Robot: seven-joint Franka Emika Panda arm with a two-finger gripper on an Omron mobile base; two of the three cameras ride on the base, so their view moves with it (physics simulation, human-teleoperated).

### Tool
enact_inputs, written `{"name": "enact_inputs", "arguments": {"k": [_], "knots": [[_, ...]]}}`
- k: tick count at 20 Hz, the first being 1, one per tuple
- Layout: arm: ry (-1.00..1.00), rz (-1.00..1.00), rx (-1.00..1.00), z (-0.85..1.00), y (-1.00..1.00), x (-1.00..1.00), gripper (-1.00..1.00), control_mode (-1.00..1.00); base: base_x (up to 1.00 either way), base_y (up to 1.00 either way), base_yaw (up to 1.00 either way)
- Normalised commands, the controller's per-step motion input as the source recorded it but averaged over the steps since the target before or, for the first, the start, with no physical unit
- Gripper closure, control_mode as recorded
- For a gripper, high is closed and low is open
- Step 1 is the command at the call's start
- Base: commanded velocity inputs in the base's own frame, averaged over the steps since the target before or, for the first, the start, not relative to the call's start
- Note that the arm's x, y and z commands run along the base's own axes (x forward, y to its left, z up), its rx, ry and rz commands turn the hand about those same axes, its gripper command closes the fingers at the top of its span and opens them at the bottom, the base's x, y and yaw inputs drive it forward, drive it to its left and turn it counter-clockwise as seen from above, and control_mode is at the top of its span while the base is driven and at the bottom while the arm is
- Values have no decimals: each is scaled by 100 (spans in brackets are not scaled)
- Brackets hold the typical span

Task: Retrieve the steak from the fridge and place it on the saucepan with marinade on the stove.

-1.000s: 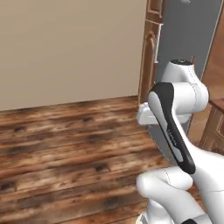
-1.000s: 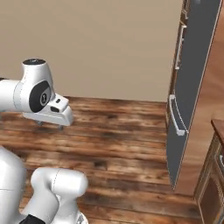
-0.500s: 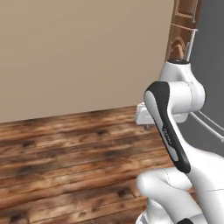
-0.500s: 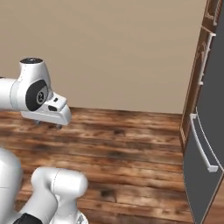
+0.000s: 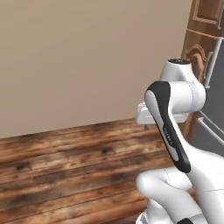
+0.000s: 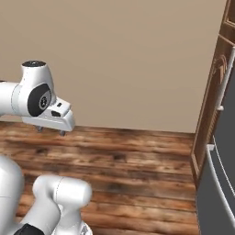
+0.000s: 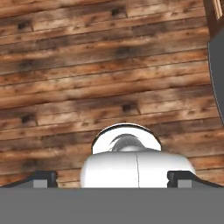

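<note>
My gripper hangs open and empty over the wooden floor, fingers pointing down, well left of the fridge. In the hand view its two dark fingertips stand wide apart, with my own white arm joint and round base between them and floor planks beyond. The fridge is a grey steel front at the right edge, with a vertical silver bar handle and its doors closed. It also shows as the fridge behind my arm and as a dark fridge corner. My hand juts left from the arm. The steak, saucepan, marinade and stove are out of view.
A wooden cabinet with an arched panel stands against the fridge's left side, also seen as the cabinet. A plain beige wall runs behind. Brown plank floor spreads below.
The whole picture has slid right: the base is turning left, so fridge and cabinet now sit at the right edge. My arm keeps its pose and the gripper stays open.
</note>
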Motion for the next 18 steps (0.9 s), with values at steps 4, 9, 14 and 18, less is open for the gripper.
{"name": "enact_inputs", "arguments": {"k": [4,9,14,18], "knots": [[0,0,0,0,0,0,-100,100,100,0,-9],[0,0,0,0,0,0,-100,100,100,7,-15],[0,0,0,0,0,0,-100,100,60,26,-70],[0,0,0,0,0,0,-100,100,0,12,-100]]}}
